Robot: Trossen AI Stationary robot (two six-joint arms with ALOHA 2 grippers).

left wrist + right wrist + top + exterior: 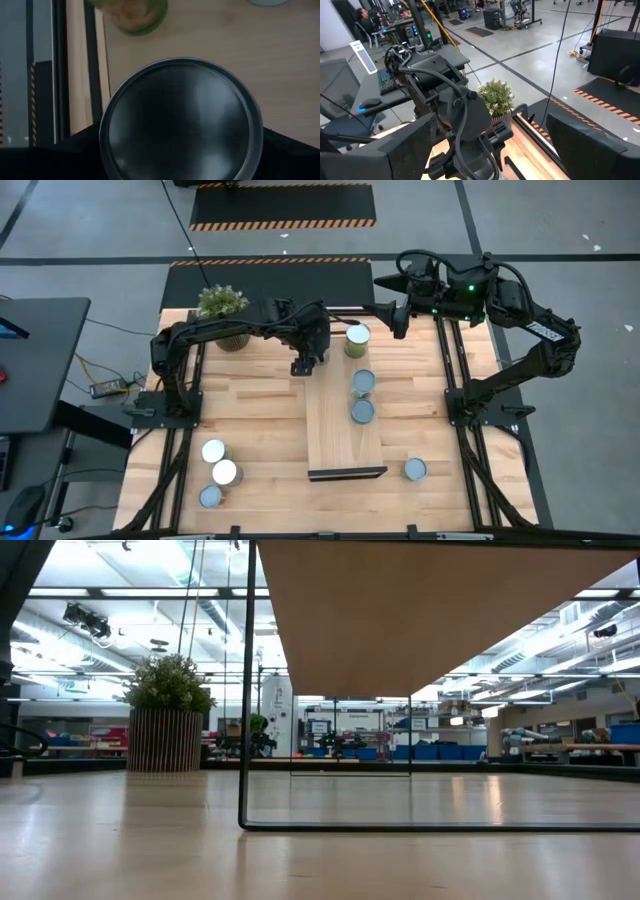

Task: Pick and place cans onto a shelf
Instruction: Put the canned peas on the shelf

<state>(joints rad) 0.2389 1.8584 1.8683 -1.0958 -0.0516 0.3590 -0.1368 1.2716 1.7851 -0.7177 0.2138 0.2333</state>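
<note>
The shelf (340, 430) is a light-wood plank raised over the middle of the table; the low view shows its underside (420, 610). Three cans (357, 340) (363, 381) (362, 411) stand along its right side. Several more cans stand on the tabletop: three at the near left (213, 451) (226, 472) (210, 497) and one at the near right (415, 469). My left gripper (308, 360) hovers over the shelf's far left corner, shut on a can whose round top (180, 120) fills its wrist view. My right gripper (398, 315) hangs high at the far right, open and with nothing between its fingers (485, 145). My left gripper has the can between its two fingers (60, 155), which lie against opposite sides of the can's wall just under the rim (105, 145). The fingers slant steeply down from above. The can stands upright over the shelf; whether its base rests on the plank, I cannot tell.
A potted plant (222, 308) stands at the table's far left corner. The shelf's thin dark leg frame (245, 740) stands on the tabletop. Bare wood lies on the shelf's near half and left side. Dark rails (455, 370) run along both table sides.
</note>
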